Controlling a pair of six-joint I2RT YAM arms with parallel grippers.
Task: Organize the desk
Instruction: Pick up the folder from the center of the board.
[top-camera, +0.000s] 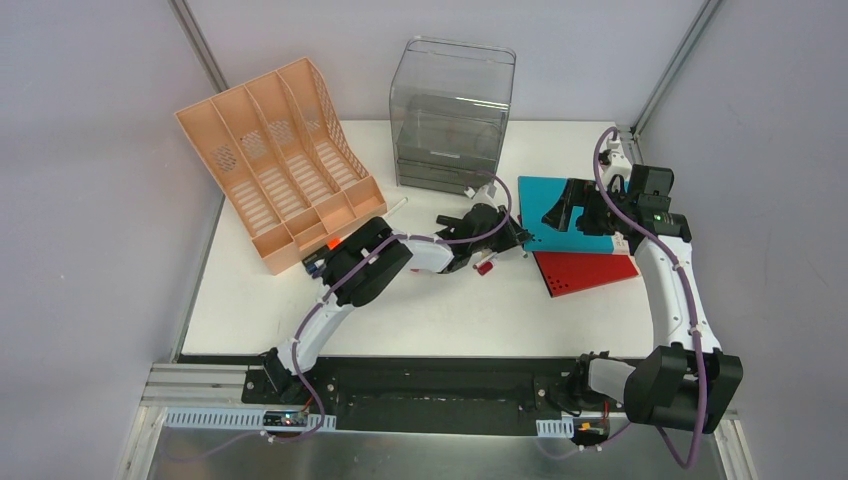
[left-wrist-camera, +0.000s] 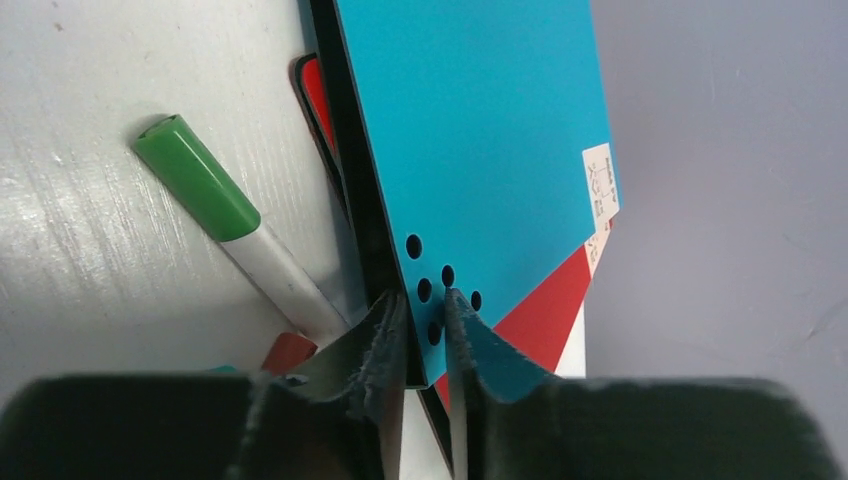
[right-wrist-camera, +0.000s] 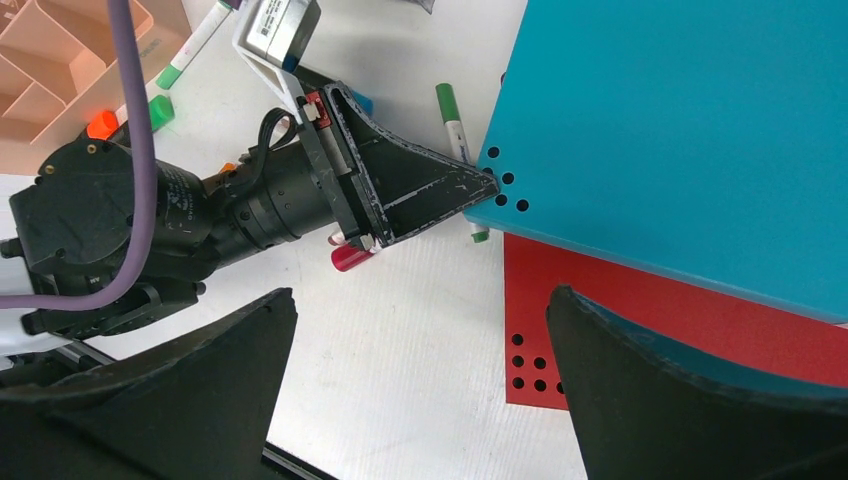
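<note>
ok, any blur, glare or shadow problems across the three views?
Top external: even, soft light, sharp throughout, only faint shadows on the desk. Left wrist: blue folder crisp, left end effector soft up close, mild sheen on the desk. Right wrist: right end effector dark and blurred in the foreground, rest sharp.

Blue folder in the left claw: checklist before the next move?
1. Left claw shut on the corner of the blue folder: ok.
2. Bite depth, only the corner tip pinched: not ok.
3. Right claw open above the folder: ok.
4. Green-capped white marker right beside the pinched corner, may get dragged: not ok.
5. Red folder partly under the blue one, whether it will shift: cannot tell.
</note>
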